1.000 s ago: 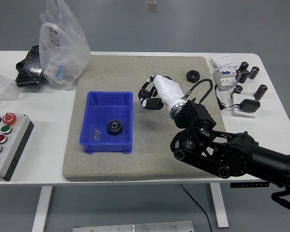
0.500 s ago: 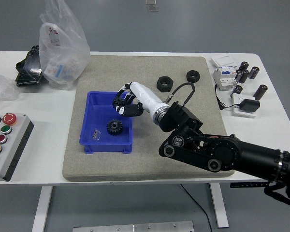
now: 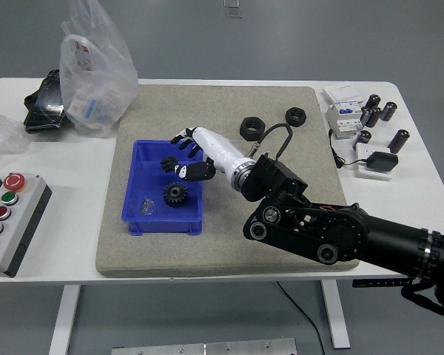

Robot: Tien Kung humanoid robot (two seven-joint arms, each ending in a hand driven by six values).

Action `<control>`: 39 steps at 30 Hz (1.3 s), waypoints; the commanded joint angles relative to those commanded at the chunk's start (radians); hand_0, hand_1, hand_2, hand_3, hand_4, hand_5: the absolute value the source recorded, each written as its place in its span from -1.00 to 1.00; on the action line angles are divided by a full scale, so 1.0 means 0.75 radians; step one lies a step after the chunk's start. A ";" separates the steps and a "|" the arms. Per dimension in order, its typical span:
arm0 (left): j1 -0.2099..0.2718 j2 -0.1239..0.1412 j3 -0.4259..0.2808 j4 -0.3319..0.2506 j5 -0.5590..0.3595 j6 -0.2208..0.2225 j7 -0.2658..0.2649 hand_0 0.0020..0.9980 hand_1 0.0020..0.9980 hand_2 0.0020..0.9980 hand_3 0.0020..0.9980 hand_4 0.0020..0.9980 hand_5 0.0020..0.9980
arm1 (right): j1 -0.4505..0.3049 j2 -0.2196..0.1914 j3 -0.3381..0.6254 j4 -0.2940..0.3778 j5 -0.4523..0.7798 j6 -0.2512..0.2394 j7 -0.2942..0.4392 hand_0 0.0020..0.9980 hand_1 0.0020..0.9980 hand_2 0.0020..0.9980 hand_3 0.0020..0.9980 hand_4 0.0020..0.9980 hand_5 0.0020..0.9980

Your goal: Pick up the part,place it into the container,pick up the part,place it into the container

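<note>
A blue container [image 3: 137,177] sits on the left part of the grey mat [image 3: 281,100]. Inside it lie a black gear [image 3: 176,194] and a small clear part [image 3: 146,206]. My right hand [image 3: 176,154], white with black fingers, hovers over the container's far right side with its fingers spread and nothing in it. Two black nuts [image 3: 251,126] [image 3: 295,115] rest on the mat behind the hand. The left arm is out of view.
A clear plastic bag [image 3: 96,66] and a black object [image 3: 43,103] stand at the back left. A button box [image 3: 4,222] is at the left edge. A circuit breaker [image 3: 340,118], several black cylinders [image 3: 377,111] and a charger [image 3: 377,161] fill the right side.
My right hand swung left from the nut near the mat's centre to above the blue container, then opened its curled fingers. That nut stays on the mat, now uncovered.
</note>
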 joint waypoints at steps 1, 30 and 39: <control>0.000 0.000 0.000 0.000 0.000 0.000 0.000 0.39 0.10 0.09 0.25 0.08 -0.85 | 0.000 0.000 0.001 -0.001 -0.003 0.007 -0.006 -0.48 0.32 0.58 0.69 0.39 -0.73; 0.022 -0.022 -0.013 0.000 0.002 -0.002 -0.017 0.39 0.10 0.08 0.24 0.07 -0.86 | -0.660 -0.219 0.882 0.052 0.432 -0.126 0.660 0.49 0.43 0.47 0.42 0.40 -0.28; 0.035 -0.007 -0.072 0.000 0.067 0.004 -0.001 0.39 0.10 0.08 0.24 0.07 -0.86 | -0.902 -0.237 1.108 0.023 0.793 -0.009 0.994 0.53 0.45 0.47 0.40 0.41 -0.22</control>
